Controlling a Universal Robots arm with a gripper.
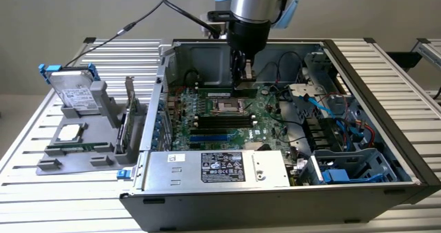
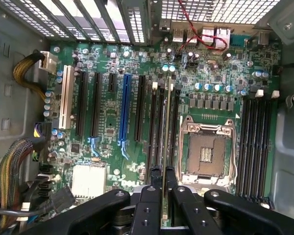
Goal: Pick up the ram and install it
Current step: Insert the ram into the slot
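Gripper (image 1: 242, 74) is down inside the open PC case (image 1: 386, 78), at about 12 o'clock of the CPU socket (image 1: 230, 106) in the exterior view. In the wrist view the gripper (image 2: 163, 172) has its fingers (image 2: 156, 182) nearly closed, pinching the ram (image 2: 165, 127) near its middle. I see the stick edge-on, running lengthwise along the black memory slots (image 2: 154, 132) just beside the CPU socket (image 2: 206, 152). I can't tell if the ram is touching a slot or hanging above it. Risks as I judge them: the stick looks only roughly in line with a slot, so a small yaw or tilt could land its edge on a slot wall and jam it. If the notch doesn't match the key, pushing would flex the motherboard (image 2: 112, 122). I can't tell if the white end latches (image 2: 155, 85) are open; closed ones would block seating. The grip is near the middle only, so the ram could pivot or slip. A sideways slip could hit the open socket's contacts.
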